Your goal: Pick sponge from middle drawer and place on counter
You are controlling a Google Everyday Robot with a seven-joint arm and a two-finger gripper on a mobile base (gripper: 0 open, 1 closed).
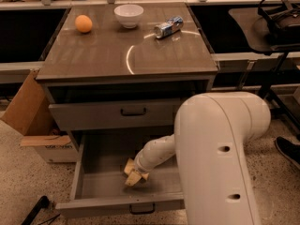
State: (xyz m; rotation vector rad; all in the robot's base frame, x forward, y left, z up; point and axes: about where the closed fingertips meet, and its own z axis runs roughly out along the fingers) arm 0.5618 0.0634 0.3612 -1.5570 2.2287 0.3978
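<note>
The pale yellow sponge (131, 175) lies bent on the grey floor of the open middle drawer (93, 184), near its centre. My gripper (139, 168) is down inside the drawer, right at the sponge and partly covering its right side. The white arm reaches in from the right, and its big upper part fills the lower right of the view. The glossy brown-grey counter (103, 50) tops the cabinet above, with a curved light reflection on it.
On the counter stand an orange fruit (83, 23), a white bowl (129, 15) and a lying can (168, 27). The upper drawer front (112, 112) is shut. A cardboard box (33, 121) stands left of the cabinet. A dark side table stands at the right.
</note>
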